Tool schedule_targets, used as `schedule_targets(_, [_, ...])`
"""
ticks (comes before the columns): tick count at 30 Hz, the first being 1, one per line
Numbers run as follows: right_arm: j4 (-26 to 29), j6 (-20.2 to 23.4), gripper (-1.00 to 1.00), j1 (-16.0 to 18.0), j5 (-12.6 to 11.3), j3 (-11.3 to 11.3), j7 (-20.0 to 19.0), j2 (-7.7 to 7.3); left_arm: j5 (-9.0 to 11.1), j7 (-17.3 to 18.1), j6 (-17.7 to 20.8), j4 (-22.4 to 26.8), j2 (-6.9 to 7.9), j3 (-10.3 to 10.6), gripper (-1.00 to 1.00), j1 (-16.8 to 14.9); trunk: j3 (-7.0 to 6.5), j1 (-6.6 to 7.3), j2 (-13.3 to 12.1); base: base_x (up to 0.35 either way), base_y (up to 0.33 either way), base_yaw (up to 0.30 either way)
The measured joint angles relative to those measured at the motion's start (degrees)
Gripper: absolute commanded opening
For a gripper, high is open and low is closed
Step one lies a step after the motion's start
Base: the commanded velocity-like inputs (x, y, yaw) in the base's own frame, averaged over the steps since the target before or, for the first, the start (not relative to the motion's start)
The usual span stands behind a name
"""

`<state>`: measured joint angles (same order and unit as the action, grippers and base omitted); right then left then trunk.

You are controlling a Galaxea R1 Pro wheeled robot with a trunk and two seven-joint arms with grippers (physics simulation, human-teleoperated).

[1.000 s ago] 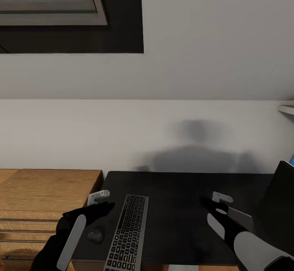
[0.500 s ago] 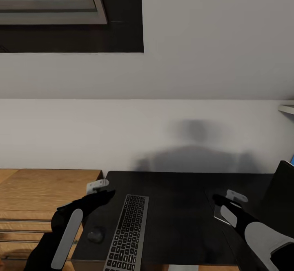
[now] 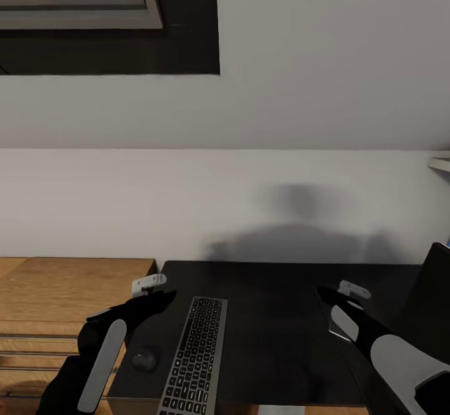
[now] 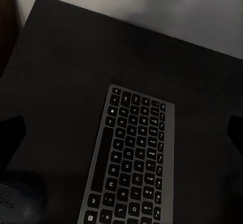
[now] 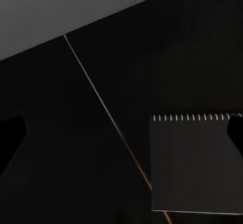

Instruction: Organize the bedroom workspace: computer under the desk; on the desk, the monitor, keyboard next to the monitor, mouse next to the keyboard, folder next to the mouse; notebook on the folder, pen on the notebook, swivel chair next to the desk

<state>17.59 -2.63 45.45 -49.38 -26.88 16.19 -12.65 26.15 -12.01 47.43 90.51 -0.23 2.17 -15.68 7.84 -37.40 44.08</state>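
Notebook [image 5: 195, 163] flat on desk [image 3: 275, 340] under right gripper [image 5: 124, 133], fingers apart, empty. Approach sq. to spiral edge, pinch w/o sliding. Left gripper [image 4: 124, 133] apart over keyboard [image 3: 195, 355].

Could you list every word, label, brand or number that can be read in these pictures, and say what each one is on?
No text can be read except on the keyboard.
Keyboard: its keys carry pale legends, too small and blurred to read in the head view, but letters such as C, V, B, N and M can be read in the left wrist view.
Mouse: no mark can be made out.
Spiral-bound notebook in the right wrist view: plain dark cover, nothing written.
Desk, wall and wooden drawer unit: no signs or labels.
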Motion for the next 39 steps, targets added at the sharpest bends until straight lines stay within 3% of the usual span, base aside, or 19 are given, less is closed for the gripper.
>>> schedule_targets(19, [0.8, 0.4, 1.00, -0.1, -0.1, 0.1, 0.2, -0.43, -0.1, -0.2, 0.0, -0.1, 0.09, -0.3, 1.00, 0.0, 3.42, -4.18, 7.6, 0.000, 0.000, 0.000])
schedule_targets(28, [0.8, 2.6, 1.00, 0.0, -1.7, 0.1, 1.3, -0.35, -0.1, -0.3, 0.0, -0.1, 0.14, -2.3, 1.00, 0.0, 5.04, -6.16, 11.2, 0.000, 0.000, 0.000])
schedule_targets(39, [0.9, 2.6, 1.00, 0.0, -1.9, 0.0, 1.4, -0.36, -0.1, -0.4, 0.0, -0.1, 0.09, -4.3, 1.00, 0.0, 7.02, -8.57, 15.7, 0.000, 0.000, 0.000])
